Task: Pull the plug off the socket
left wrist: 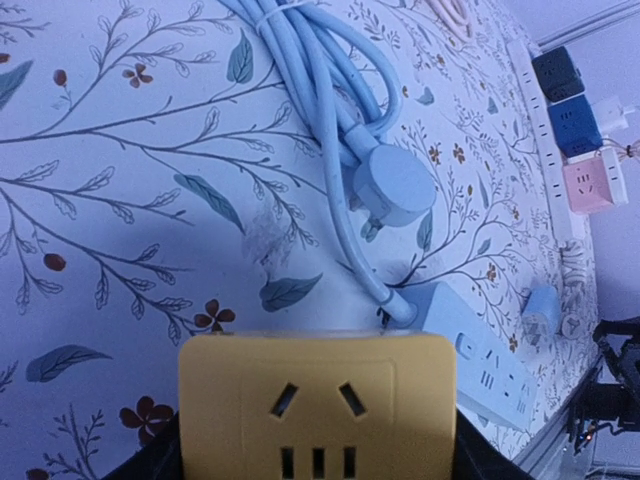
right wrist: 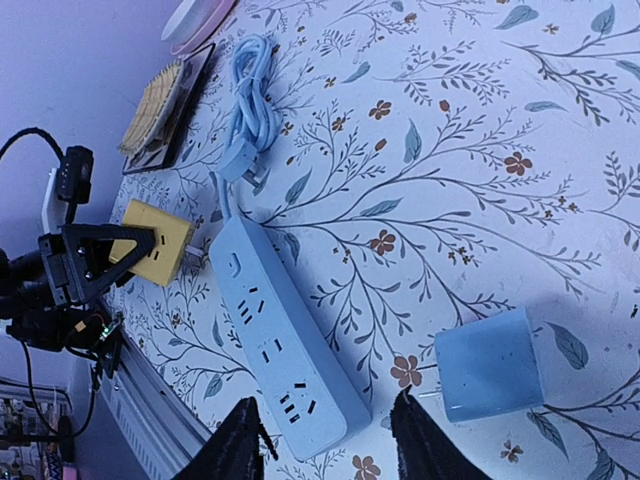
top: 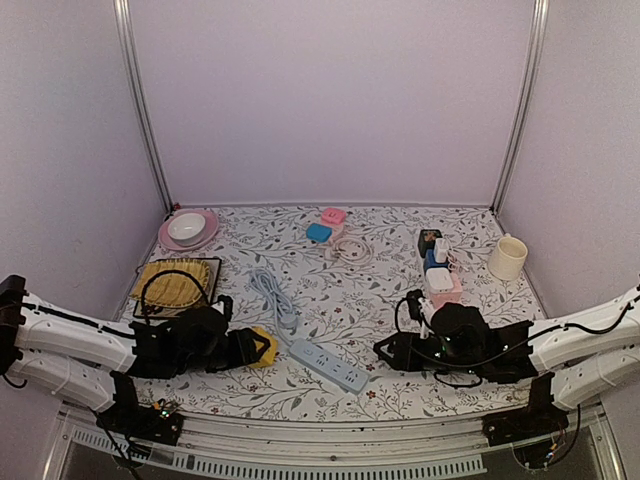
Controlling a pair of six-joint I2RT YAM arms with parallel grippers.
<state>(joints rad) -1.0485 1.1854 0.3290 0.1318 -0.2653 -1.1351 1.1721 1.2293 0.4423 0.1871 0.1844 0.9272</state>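
Note:
My left gripper (top: 245,348) is shut on a yellow cube adapter (top: 264,346), whose socket face fills the bottom of the left wrist view (left wrist: 318,400). It is held off the light blue power strip (top: 328,365), just beside the strip's cord end (right wrist: 285,335). All the strip's sockets show empty. A blue cube plug (right wrist: 490,363) lies on the cloth with its prongs showing, to the right of the strip. My right gripper (right wrist: 330,440) is open and empty over the strip's far end, between strip and blue cube.
The strip's coiled blue cord (top: 272,292) and round plug (left wrist: 395,185) lie behind it. A white strip with black, blue and pink adapters (top: 437,265), a cream mug (top: 507,257), a pink plate with bowl (top: 187,230) and a woven mat (top: 175,283) stand farther back.

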